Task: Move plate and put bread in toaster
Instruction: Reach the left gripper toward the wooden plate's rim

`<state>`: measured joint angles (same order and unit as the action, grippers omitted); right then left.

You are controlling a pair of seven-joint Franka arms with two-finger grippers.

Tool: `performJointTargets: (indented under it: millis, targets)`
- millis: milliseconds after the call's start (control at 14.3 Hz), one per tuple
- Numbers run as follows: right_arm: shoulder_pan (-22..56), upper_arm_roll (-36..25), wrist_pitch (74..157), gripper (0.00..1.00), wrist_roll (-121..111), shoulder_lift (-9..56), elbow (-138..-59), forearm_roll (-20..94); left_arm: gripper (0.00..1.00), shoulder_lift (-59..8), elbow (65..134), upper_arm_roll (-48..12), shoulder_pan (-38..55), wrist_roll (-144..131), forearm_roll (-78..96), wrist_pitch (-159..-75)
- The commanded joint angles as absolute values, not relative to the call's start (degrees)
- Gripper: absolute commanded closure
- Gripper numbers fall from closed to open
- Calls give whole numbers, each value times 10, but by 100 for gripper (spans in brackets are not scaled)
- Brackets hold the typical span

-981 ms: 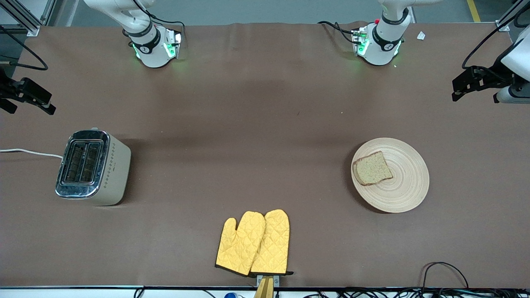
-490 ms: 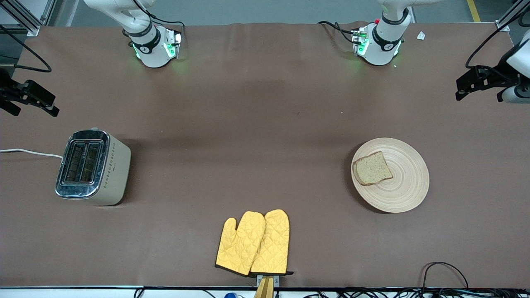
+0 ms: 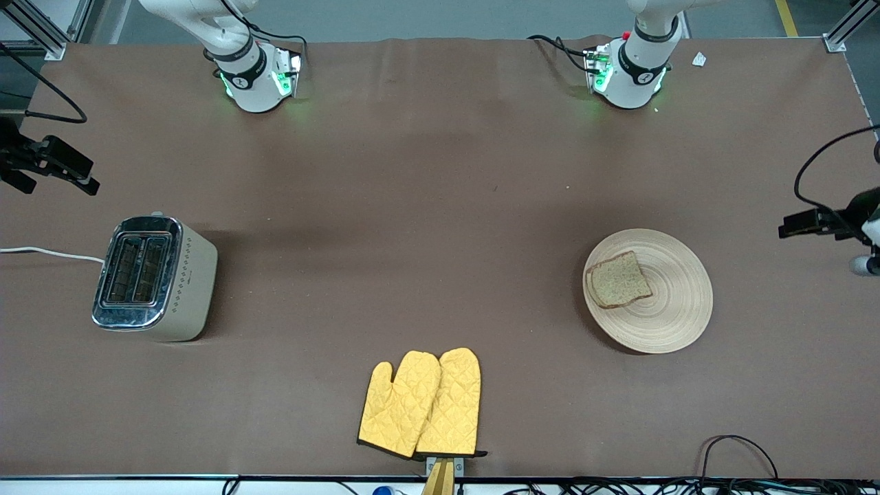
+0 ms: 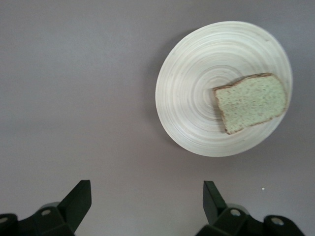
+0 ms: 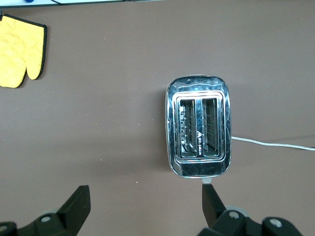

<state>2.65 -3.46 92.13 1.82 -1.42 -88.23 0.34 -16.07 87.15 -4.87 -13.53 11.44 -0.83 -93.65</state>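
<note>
Bread (image 3: 618,279) lies on the plate (image 3: 670,313), toaster (image 3: 155,278) well apart.
We see left gripper (image 4: 146,204) and right gripper (image 5: 144,205) spread apart, both airborne at opposite desk edges.

Plate (image 3: 670,313) ringed matt wood; toaster (image 3: 155,278) glossy chrome top; mitts (image 3: 421,404) quilted cloth; table (image 3: 412,206) matt brown.

Left wrist view: one plate (image 4: 197,98), round, pale wood with concentric ring grooves, lying flat on the brown table (image 4: 74,98). One slice of bread (image 4: 251,102), speckled with a darker crust, lies flat on the plate, off its centre and reaching nearly to the rim. Left gripper (image 4: 146,201) up over bare table near the plate, its two dark fingers (image 4: 78,199) spread wide apart, nothing between them.
</note>
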Motion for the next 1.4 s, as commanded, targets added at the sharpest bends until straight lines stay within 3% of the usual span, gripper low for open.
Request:
performJointTargets:
  millis: [0, 280, 560, 770, 1331]
  targets:
    - [25, -33, 927, 0, 19, -18, -886, 11, 0, -216, 853, -52, -180, 133, 45, -945]
    - [25, -33, 919, 0, 19, -21, -885, 11, 0, -275, 853, -53, -235, 239, 101, -998]
    - [25, -33, 911, 0, 21, -21, -886, 11, 0, -331, 853, -53, -278, 307, 191, -999]
    - [22, -33, 917, 0, 22, -21, -884, 11, 8, -386, 852, -53, -302, 407, 265, -999]
    - [25, -33, 921, 0, 22, -19, -884, 11, 27, -453, 854, -55, -312, 532, 319, -992]
